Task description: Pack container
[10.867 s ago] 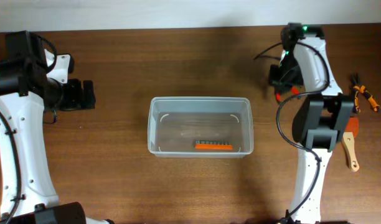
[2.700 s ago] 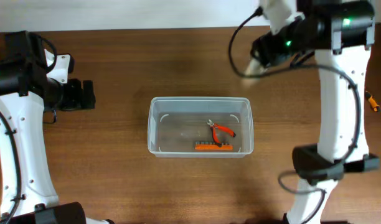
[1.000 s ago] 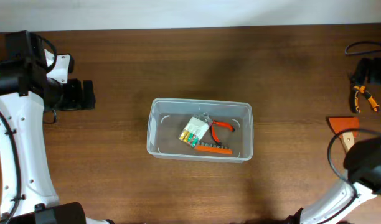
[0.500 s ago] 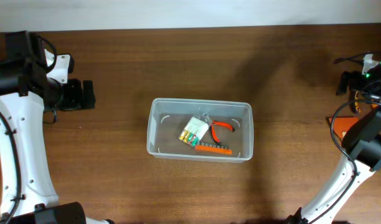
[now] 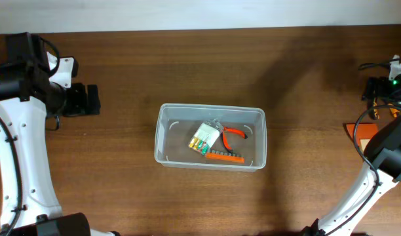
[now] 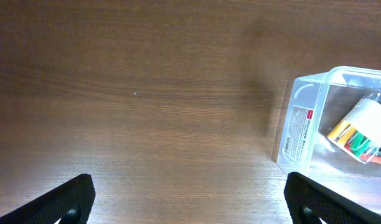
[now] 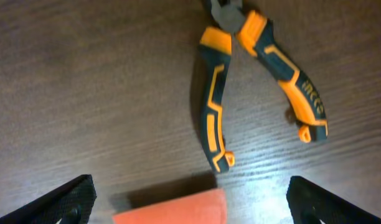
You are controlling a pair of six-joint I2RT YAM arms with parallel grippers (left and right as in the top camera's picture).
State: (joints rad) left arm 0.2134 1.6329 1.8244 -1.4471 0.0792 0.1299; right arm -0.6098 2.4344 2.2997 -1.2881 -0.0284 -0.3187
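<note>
Lying with long axis left-right, container [image 5: 211, 107]; left claw [image 6: 190, 205] and right claw [image 7: 190, 202] both spread, empty.

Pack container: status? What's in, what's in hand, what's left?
Done: the container holds red-handled pliers, an orange bit strip and a white pack. In hand: nothing; the right gripper hangs open over the orange-and-black pliers on the table, probably the next pick. Left: those pliers and the orange item beside them. The left gripper is open and empty.
</note>
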